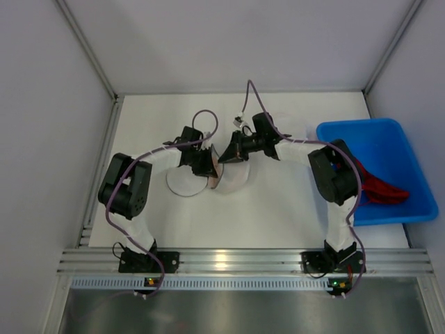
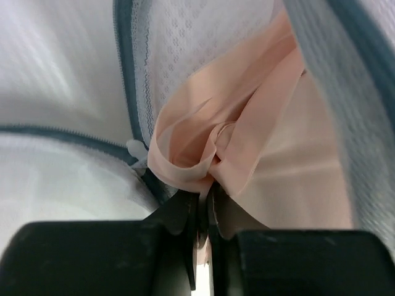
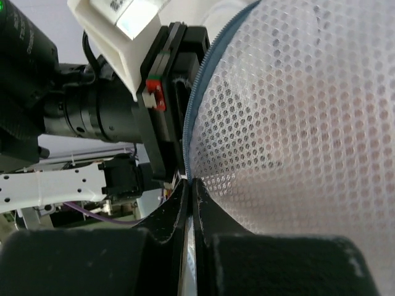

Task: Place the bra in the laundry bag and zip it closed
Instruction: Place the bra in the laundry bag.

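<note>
The peach-pink bra (image 2: 247, 123) hangs bunched in the mouth of the white mesh laundry bag (image 2: 185, 43), between its blue-grey zipper edges (image 2: 126, 74). My left gripper (image 2: 205, 188) is shut on a fold of the bra, right beside the white zipper pull (image 2: 137, 150). My right gripper (image 3: 191, 182) is shut on the bag's edge, pinching the mesh (image 3: 296, 111) next to the zipper tape (image 3: 199, 86). From above, both grippers (image 1: 208, 169) (image 1: 224, 156) meet at mid-table over the bag (image 1: 182, 184), and a sliver of pink bra (image 1: 217, 174) shows between them.
A blue bin (image 1: 389, 139) holding a red cloth (image 1: 382, 186) stands at the table's right side, by the right arm's elbow. The left arm's wrist camera (image 3: 74, 105) sits close to the right gripper. Grey walls enclose the white table (image 1: 278, 216).
</note>
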